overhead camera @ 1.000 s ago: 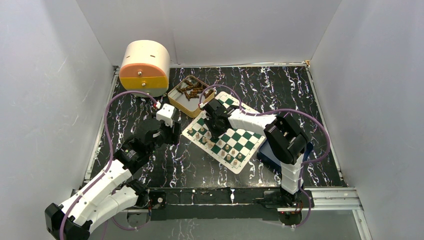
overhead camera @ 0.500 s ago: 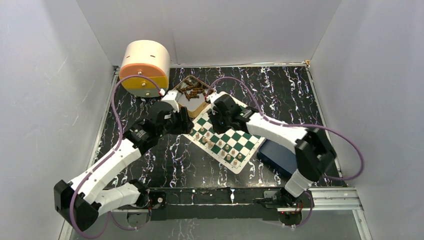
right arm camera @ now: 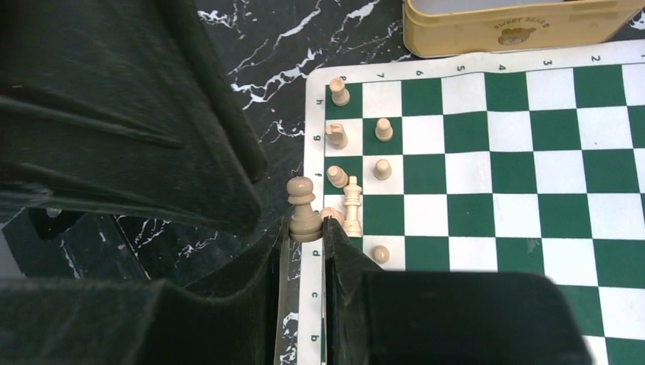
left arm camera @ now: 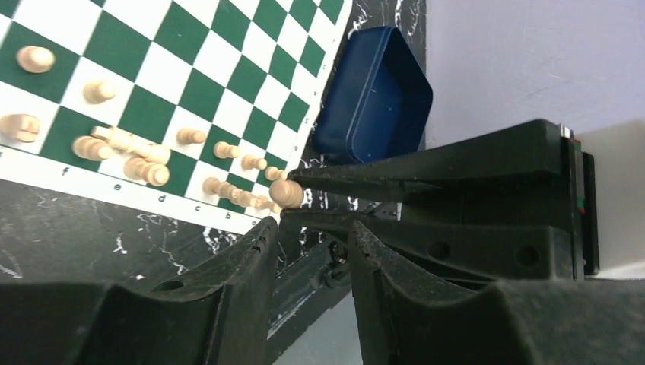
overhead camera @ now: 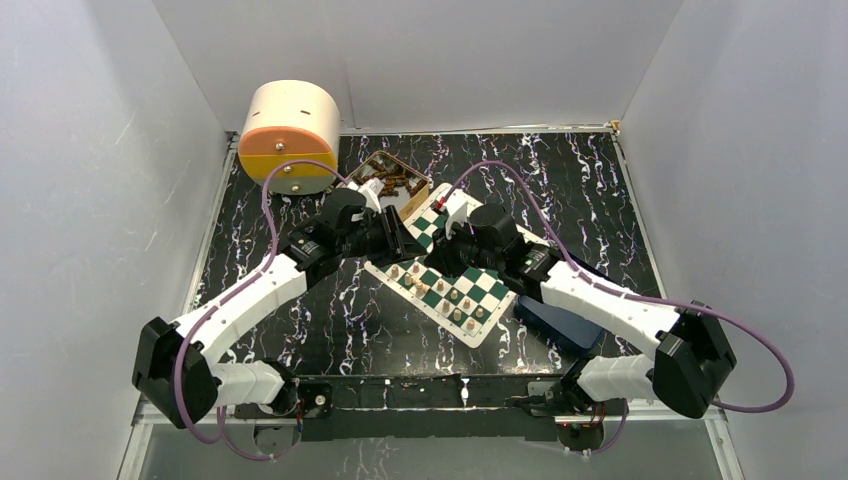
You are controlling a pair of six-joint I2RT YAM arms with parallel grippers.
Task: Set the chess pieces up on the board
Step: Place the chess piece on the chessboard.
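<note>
The green and white board (overhead camera: 478, 283) lies tilted on the dark marbled table. Several tan chess pieces (right arm camera: 382, 129) stand along its left edge rows, also in the left wrist view (left arm camera: 99, 92). My right gripper (right arm camera: 306, 230) is shut on the base of a tan pawn (right arm camera: 304, 207) and holds it tipped on its side over the board's lettered border; it is at the board's upper left in the top view (overhead camera: 441, 252). My left gripper (left arm camera: 310, 228) is open and empty, right beside the right gripper's fingertips and the pawn (left arm camera: 287, 192); it shows from above too (overhead camera: 400, 238).
A yellow tin (overhead camera: 378, 188) holding dark pieces sits just behind the board, its wall also in the right wrist view (right arm camera: 517, 26). A dark blue tray (overhead camera: 553, 318) lies at the board's right corner. A round cream container (overhead camera: 290, 135) stands at the back left.
My left arm has reached right, from the bare table to the board's upper-left corner. My right gripper has risen well up off the board and its elbow has swung out right. The two grippers now meet.
</note>
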